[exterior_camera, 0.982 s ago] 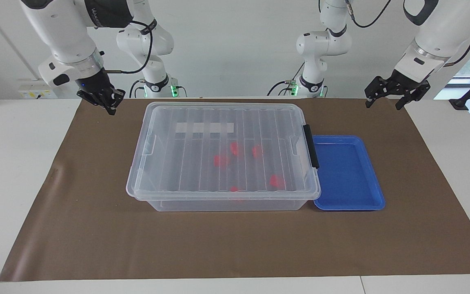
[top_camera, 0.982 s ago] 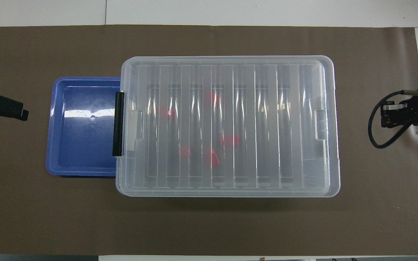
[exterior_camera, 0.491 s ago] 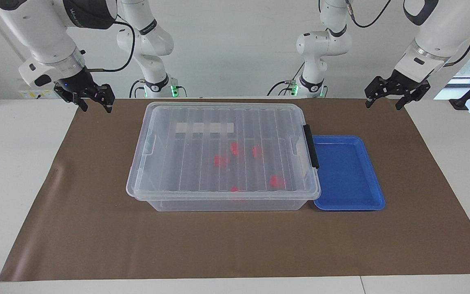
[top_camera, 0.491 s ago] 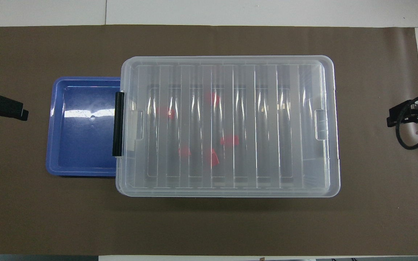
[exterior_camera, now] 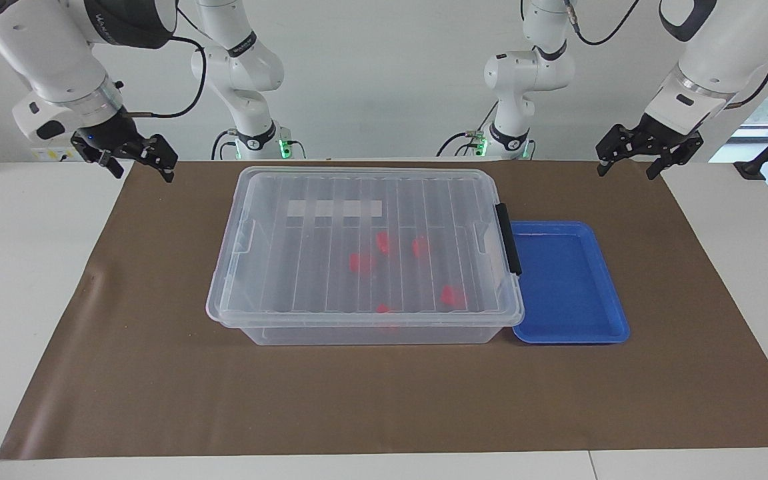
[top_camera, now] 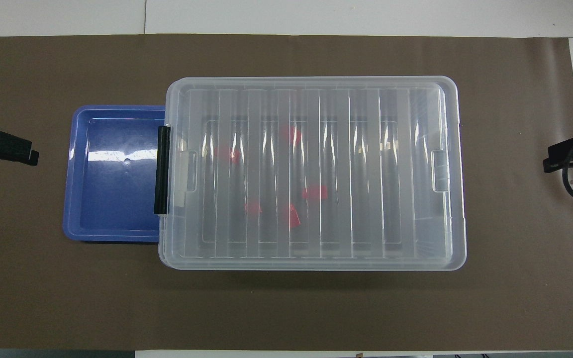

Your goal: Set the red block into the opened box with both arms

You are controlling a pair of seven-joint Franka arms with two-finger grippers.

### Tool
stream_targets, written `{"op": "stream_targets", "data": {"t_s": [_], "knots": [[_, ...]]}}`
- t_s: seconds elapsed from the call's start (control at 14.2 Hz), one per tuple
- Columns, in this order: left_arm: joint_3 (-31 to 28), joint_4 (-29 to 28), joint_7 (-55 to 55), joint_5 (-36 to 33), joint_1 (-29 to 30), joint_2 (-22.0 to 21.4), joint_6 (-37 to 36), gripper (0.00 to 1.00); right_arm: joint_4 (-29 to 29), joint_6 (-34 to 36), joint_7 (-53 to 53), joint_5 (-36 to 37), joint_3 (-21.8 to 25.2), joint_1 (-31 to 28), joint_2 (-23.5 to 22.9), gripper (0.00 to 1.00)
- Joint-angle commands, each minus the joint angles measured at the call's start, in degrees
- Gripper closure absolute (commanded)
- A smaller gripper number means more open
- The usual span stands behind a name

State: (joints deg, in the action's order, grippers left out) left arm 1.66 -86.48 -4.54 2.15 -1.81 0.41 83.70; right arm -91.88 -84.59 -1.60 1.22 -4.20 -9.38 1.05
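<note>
White wall (exterior_camera: 384, 80) at the back, white table (exterior_camera: 24, 280) below, brown mat (exterior_camera: 384, 400) spread over most of it.

Facing view. Clear box (exterior_camera: 364, 257) in the middle of the mat, ribbed lid (exterior_camera: 331, 200) lying flat on top, white label strip (exterior_camera: 334, 209) toward the robots' edge, black clip (exterior_camera: 509, 239) on the end toward the left arm. Several red blocks seen through the lid, inside the box: one (exterior_camera: 361, 262) mid-floor, others just beside it and nearer the edge farthest from the robots. Blue tray (exterior_camera: 567, 283) touching the box at the clip end, nothing in it. Right gripper (exterior_camera: 136, 164) up in the air over the mat's corner at the right arm's end, fingers spread apart, nothing between them. Left gripper (exterior_camera: 625, 168) raised over the mat's corner at the left arm's end, fingers spread too, holding nothing. Both well apart from the box.

Overhead view. Same box (top_camera: 311, 174) centred on the mat (top_camera: 286, 308), lid closed over it. Red blocks blurred under the ribs: one (top_camera: 315, 192) near the middle, two close by nearer the robots, two more farther off. Black clip (top_camera: 162, 170) at the tray end; blue tray (top_camera: 112, 174) partly tucked under the lid's rim, with a bright glare on its floor. Left gripper (top_camera: 30, 154) just in at the frame's edge, beside the tray but clear of it. Right gripper (top_camera: 550, 164) at the other edge with a looped black cable (top_camera: 572, 184); finger spread not readable from here.
</note>
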Motion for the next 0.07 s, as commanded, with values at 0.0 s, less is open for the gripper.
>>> {"op": "stream_targets", "data": {"t_s": [0.0], "knots": [[-0.5, -1.3, -0.3, 0.9, 0.0, -1.4, 0.1, 0.00, 0.0, -0.6, 1.0, 0.1, -0.7, -0.1, 0.3, 0.00]]}}
